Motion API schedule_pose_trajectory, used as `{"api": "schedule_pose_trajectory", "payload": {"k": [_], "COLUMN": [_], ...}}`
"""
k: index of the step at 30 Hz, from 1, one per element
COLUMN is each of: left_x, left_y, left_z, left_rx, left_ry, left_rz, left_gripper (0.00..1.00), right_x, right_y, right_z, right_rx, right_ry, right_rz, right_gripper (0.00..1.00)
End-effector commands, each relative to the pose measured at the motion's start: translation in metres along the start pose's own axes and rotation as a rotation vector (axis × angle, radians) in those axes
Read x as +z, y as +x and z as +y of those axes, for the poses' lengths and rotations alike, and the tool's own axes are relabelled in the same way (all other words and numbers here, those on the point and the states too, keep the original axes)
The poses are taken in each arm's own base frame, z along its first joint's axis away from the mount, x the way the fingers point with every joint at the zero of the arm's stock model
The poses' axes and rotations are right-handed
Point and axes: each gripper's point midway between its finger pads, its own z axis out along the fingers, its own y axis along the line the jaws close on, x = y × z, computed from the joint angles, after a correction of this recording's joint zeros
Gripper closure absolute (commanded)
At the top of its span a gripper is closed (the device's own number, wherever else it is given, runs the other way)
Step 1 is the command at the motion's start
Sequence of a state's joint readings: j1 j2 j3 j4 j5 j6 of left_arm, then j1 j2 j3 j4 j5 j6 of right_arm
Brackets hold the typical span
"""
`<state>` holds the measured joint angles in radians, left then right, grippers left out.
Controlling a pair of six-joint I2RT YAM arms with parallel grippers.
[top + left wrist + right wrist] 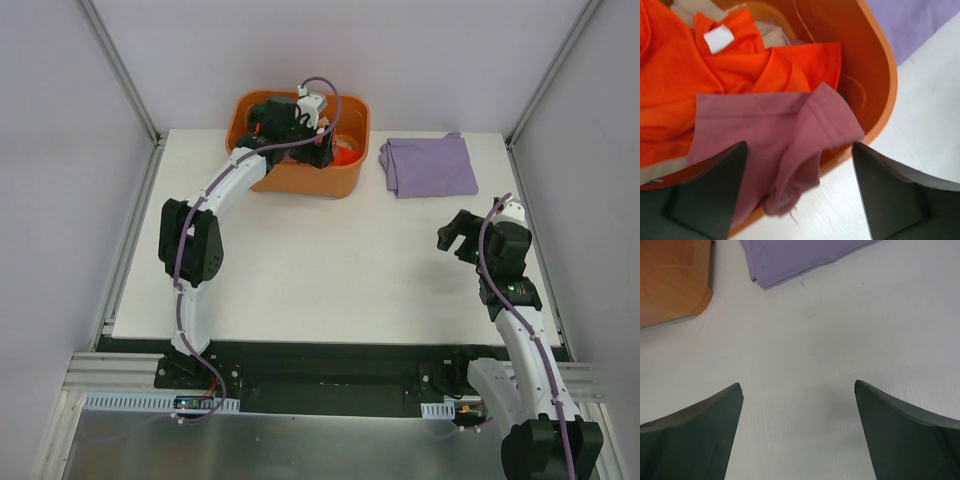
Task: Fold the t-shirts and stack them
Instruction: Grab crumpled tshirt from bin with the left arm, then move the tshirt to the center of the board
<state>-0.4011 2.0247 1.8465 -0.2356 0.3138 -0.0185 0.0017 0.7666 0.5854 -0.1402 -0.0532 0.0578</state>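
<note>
A dusty rose-red t-shirt (775, 130) hangs over the near rim of the orange tub (880, 75). Behind it in the tub lies a bright orange t-shirt (700, 75) with a white label, and some tan cloth (774, 35). My left gripper (799, 145) is open just above the rose-red shirt, holding nothing; in the top view it (322, 145) is over the tub (300, 180). A folded lavender t-shirt (430, 165) lies flat right of the tub. My right gripper (455, 235) is open and empty over bare table, near that shirt (795, 255).
The white table (330, 260) lies between grey side walls with metal posts. The tub's corner (670, 280) shows at the upper left of the right wrist view. The lavender shirt's edge (920, 25) shows past the tub in the left wrist view.
</note>
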Motion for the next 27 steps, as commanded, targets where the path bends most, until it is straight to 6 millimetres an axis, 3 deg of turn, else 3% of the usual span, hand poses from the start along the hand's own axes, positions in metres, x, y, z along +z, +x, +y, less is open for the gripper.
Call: {"api": "schedule_pose_trajectory", "payload": {"k": [1, 3, 5, 6, 9, 12, 16, 19, 25, 27], "left_x": [0.014, 0.017, 0.015, 0.012, -0.011, -0.047, -0.115, -0.166, -0.272, -0.298], "left_y": [-0.017, -0.024, -0.03, -0.035, -0.066, -0.111, -0.177, -0.216, -0.266, -0.275], "left_z": [0.012, 0.021, 0.021, 0.021, 0.015, 0.004, -0.023, -0.048, -0.107, -0.12], "left_rx": [0.066, 0.07, 0.083, 0.084, 0.119, 0.135, 0.126, 0.153, 0.171, 0.205], "left_ry": [-0.077, -0.126, -0.128, -0.132, -0.148, -0.161, -0.151, -0.106, 0.007, 0.001], "left_rz": [-0.016, -0.022, -0.017, -0.025, -0.094, -0.208, -0.399, -0.529, -0.761, -0.824], "left_gripper": [0.28, 0.5, 0.89, 1.0, 1.0, 1.0, 1.0, 1.0, 1.0, 1.0], "right_x": [-0.003, -0.004, -0.004, -0.004, -0.004, -0.004, -0.004, -0.006, -0.009, -0.01], "right_y": [-0.024, -0.024, -0.024, -0.024, -0.024, -0.025, -0.024, -0.025, -0.029, -0.028], "right_z": [0.009, 0.007, 0.006, 0.006, 0.004, 0.004, 0.005, 0.007, 0.008, 0.008], "right_rx": [-0.023, -0.024, -0.024, -0.028, -0.029, -0.027, -0.03, -0.03, -0.026, -0.025], "right_ry": [-0.025, -0.017, -0.014, -0.011, -0.002, -0.002, -0.01, -0.019, -0.02, -0.021], "right_rz": [-0.054, -0.053, -0.053, -0.055, -0.055, -0.057, -0.056, -0.059, -0.08, -0.08], "right_gripper": [0.04, 0.04, 0.04, 0.04, 0.05, 0.04, 0.04, 0.04, 0.04, 0.04]}}
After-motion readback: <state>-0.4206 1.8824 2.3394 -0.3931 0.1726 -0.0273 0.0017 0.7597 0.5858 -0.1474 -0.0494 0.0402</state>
